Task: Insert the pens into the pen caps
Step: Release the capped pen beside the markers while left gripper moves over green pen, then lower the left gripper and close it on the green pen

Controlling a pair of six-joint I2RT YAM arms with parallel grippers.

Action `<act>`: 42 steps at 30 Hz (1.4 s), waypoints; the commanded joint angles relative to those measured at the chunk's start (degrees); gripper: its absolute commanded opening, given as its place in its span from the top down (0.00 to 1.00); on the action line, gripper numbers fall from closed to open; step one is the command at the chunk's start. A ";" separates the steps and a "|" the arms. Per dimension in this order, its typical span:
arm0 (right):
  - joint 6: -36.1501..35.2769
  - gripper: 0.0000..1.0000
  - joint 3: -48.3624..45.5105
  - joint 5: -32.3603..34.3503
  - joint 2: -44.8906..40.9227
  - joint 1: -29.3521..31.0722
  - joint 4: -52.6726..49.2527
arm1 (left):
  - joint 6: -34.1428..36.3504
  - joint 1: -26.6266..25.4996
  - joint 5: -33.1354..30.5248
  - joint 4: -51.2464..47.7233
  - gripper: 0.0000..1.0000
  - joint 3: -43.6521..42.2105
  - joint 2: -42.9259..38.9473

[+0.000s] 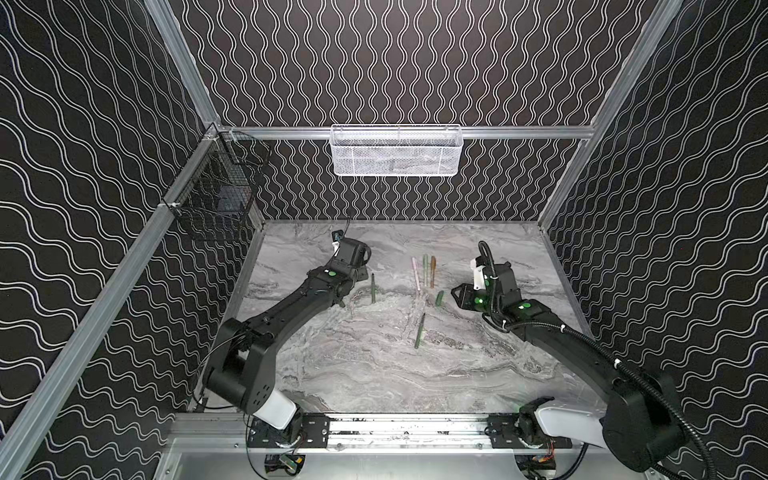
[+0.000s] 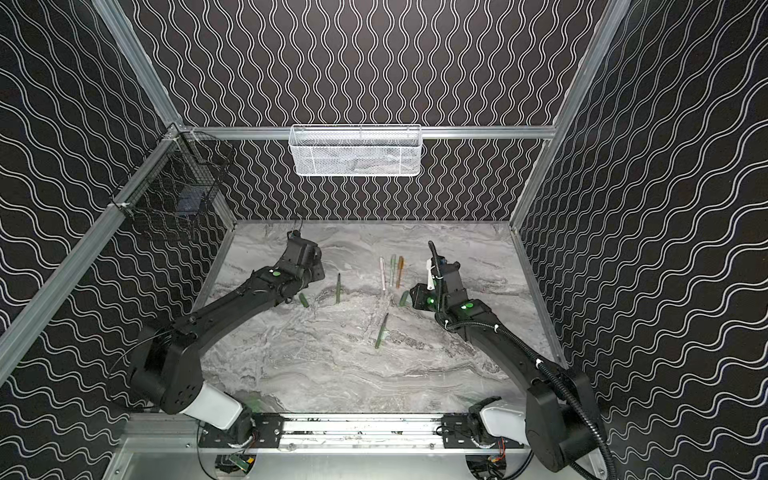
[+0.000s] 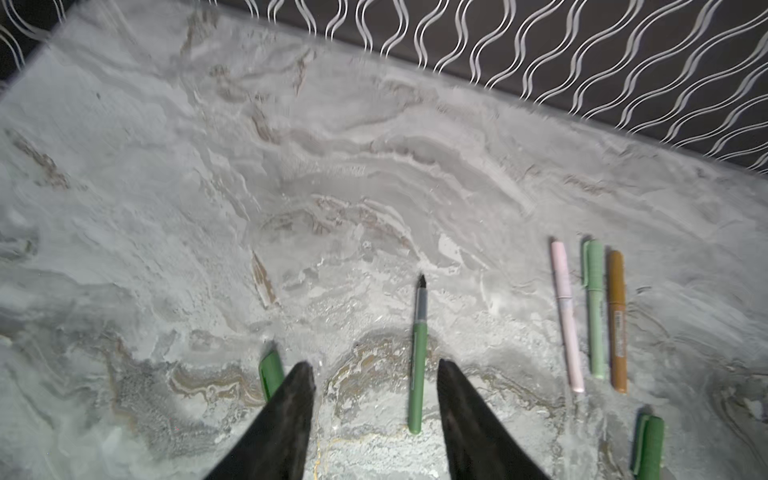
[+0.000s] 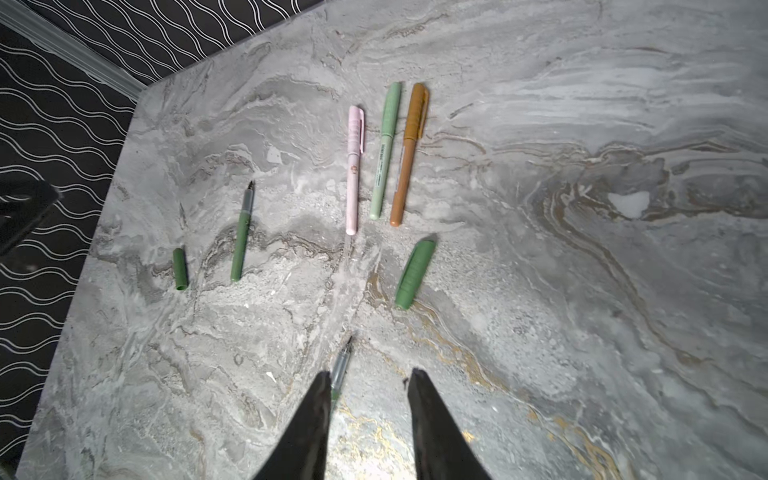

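Jaws apart, both empty, I see: left tool [image 3: 374, 370] by a green pen [image 2: 338, 289], cap [image 2: 304, 300] at its eight o'clock; right tool [image 4: 370, 378] by a second pen [image 4: 341, 365].

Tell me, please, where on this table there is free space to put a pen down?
Free: the table front, along the rail, and the back strip behind the capped pens. Crowded: the middle band, with two uncapped pens and two loose caps.

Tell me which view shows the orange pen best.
Right wrist view: the orange pen lies whole, sharp and large in frame. The left wrist view shows the pen whole but slightly blurred. In both top views the pen is only a small thin streak.
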 commanded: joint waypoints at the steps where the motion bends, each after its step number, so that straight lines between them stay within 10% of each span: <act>1: 0.99 0.65 -0.70 0.28 -0.47 -0.02 0.21 | -3.18 1.75 3.79 -1.71 0.48 0.58 2.16; 19: 1.66 0.64 -3.10 -0.04 -1.15 -0.02 1.16 | -0.40 2.39 12.77 -6.32 0.54 7.12 14.51; 42: 2.40 0.63 -3.55 -2.39 -0.52 -0.02 2.31 | 10.04 -4.50 9.09 -14.48 0.68 17.80 27.52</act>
